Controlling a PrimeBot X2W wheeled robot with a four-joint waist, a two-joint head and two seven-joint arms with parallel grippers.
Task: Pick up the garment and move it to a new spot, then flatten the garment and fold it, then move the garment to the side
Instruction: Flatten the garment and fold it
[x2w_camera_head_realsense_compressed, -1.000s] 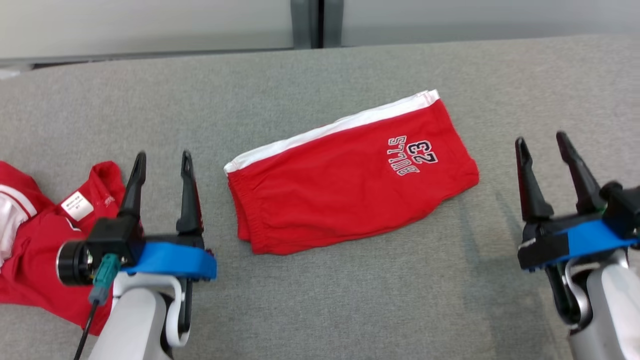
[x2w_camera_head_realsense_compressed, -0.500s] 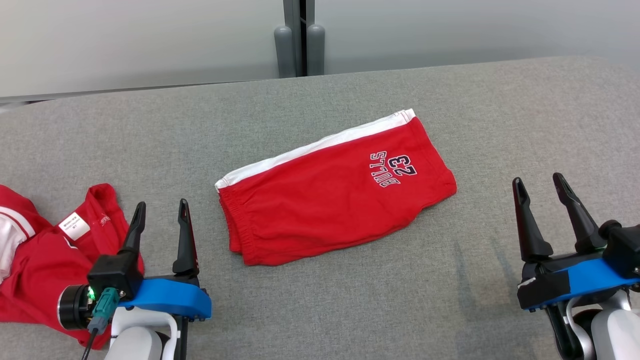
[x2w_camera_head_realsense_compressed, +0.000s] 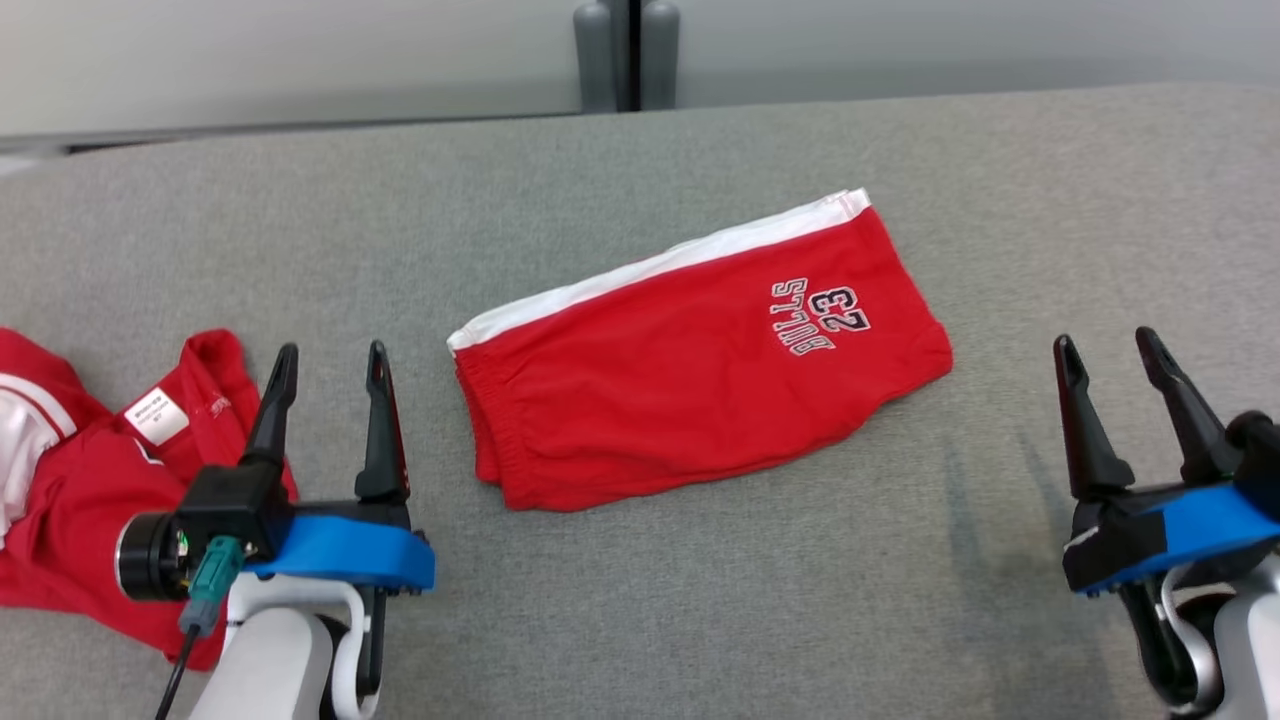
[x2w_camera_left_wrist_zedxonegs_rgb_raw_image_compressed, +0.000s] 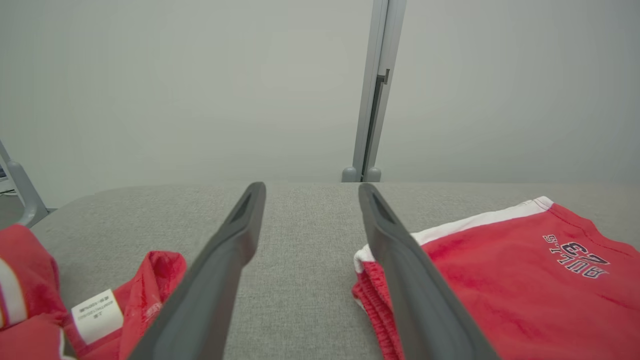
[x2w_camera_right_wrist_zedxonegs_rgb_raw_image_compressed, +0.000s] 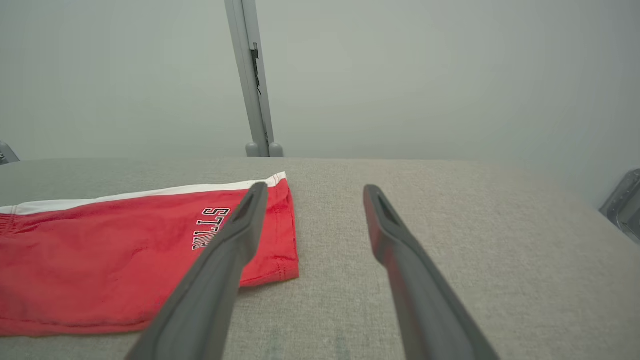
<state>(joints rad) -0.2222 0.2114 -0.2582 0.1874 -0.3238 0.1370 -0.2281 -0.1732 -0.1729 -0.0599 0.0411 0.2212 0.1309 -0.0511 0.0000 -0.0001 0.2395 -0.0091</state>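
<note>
Grey table (x2w_camera_head_realsense_compressed: 700, 600), BULLS 23 shorts (x2w_camera_head_realsense_compressed: 690, 370), left end effector (x2w_camera_head_realsense_compressed: 332, 347) released, right end effector (x2w_camera_head_realsense_compressed: 1104, 336) released

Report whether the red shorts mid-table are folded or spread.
Folded in half: the red shorts with a white side stripe lie flat on the grey fabric table, two waistband layers stacked at their left end.

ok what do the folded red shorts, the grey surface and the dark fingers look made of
Red shorts: soft knit fabric, perhaps cotton jersey, matte; it creases and the waistband gathers.
Grey surface: cloth covering, matte, with fine heathered texture.
Fingers: probably moulded plastic, dark grey, smooth with a dull sheen; can't be sure.
</note>
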